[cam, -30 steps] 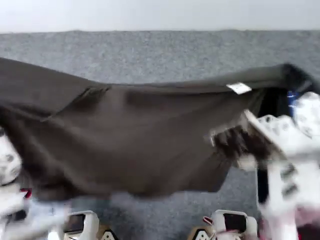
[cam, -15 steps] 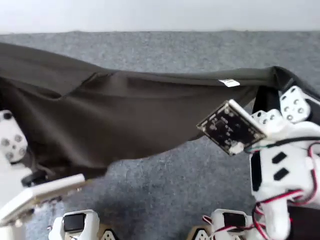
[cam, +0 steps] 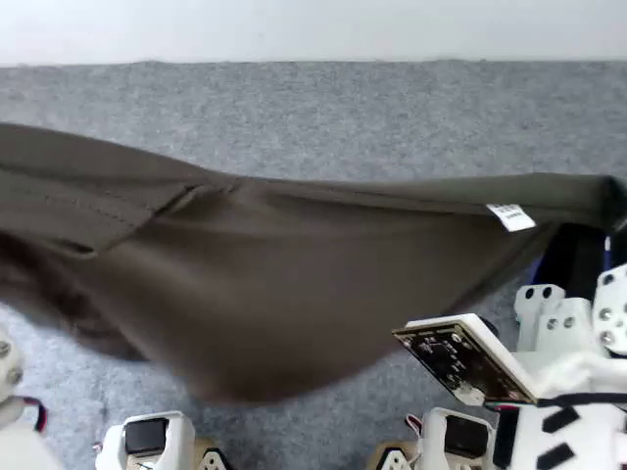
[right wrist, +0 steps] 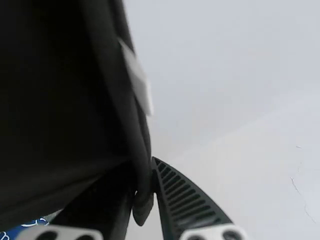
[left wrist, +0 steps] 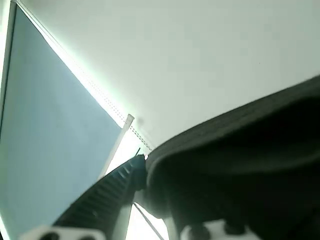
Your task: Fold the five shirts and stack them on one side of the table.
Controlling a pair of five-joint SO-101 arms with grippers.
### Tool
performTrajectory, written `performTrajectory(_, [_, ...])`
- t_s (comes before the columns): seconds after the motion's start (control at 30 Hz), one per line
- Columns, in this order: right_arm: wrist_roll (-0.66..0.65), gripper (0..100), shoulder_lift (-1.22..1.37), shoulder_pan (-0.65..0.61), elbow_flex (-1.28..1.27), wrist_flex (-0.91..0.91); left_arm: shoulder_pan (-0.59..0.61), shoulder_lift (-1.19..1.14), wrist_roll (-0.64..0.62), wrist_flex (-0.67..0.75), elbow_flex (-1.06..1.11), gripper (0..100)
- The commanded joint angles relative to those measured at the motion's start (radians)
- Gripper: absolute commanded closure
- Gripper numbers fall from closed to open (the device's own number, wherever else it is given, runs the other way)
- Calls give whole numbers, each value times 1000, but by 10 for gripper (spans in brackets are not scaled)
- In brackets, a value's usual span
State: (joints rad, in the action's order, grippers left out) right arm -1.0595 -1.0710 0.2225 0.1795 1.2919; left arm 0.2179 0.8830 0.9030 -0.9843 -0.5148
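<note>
A dark brown shirt (cam: 294,284) hangs stretched above the grey table, spanning the high view from the left edge to the right edge, with a white label (cam: 507,215) near its right end. In the left wrist view my left gripper (left wrist: 145,170) is shut on a fold of the shirt (left wrist: 235,165), beside its ribbed finger (left wrist: 100,195). In the right wrist view my right gripper (right wrist: 145,200) pinches the shirt's edge (right wrist: 60,100) against a ribbed finger (right wrist: 185,200), just below the label (right wrist: 136,77). The right arm's body (cam: 558,372) stands at the front right.
The grey felt table (cam: 343,108) runs back to a white wall (cam: 313,29). Two arm bases (cam: 147,436) (cam: 451,436) sit at the front edge. Something dark and blue (cam: 568,259) lies behind the right arm, under the shirt's end.
The shirt has shifted to the right and sagged lower toward the front. The right arm dropped toward the front edge; the left arm slid out past the lower left corner.
</note>
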Motion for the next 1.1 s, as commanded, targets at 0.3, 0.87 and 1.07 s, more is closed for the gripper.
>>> performTrajectory(0.3, [-12, 988, 120, -8, -486, -249, -9, -17, 12, -124, 533, 985])
performTrajectory(0.87, [-46, 988, 627, -104, -786, -1086, -66, -167, 249, 1203, 1518, 985])
performTrajectory(1.07, [-46, 988, 799, -147, -786, -1385, -41, -482, 249, 1424, 1368, 985])
